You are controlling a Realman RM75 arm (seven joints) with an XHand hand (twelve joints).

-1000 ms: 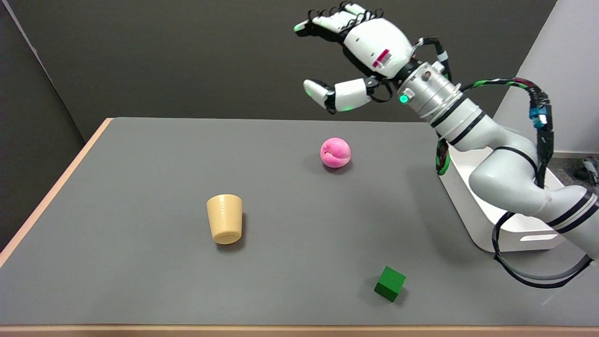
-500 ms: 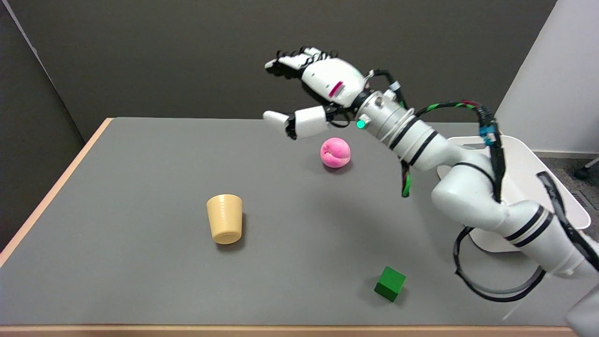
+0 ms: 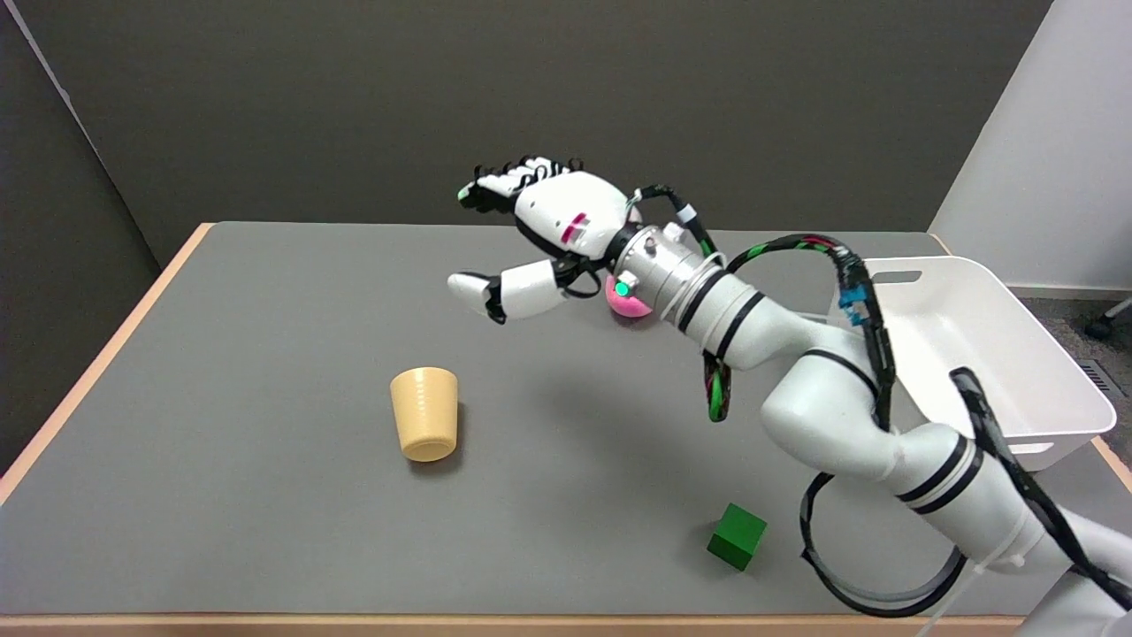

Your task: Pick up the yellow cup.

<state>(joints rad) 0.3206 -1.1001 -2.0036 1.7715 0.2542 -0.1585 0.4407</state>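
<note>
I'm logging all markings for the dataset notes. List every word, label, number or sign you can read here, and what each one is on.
No text can be read in this view.
right hand: a small red mark on its white back, too small and blurred to read.
yellow cup, green cube and white bin: no markings visible.
</note>
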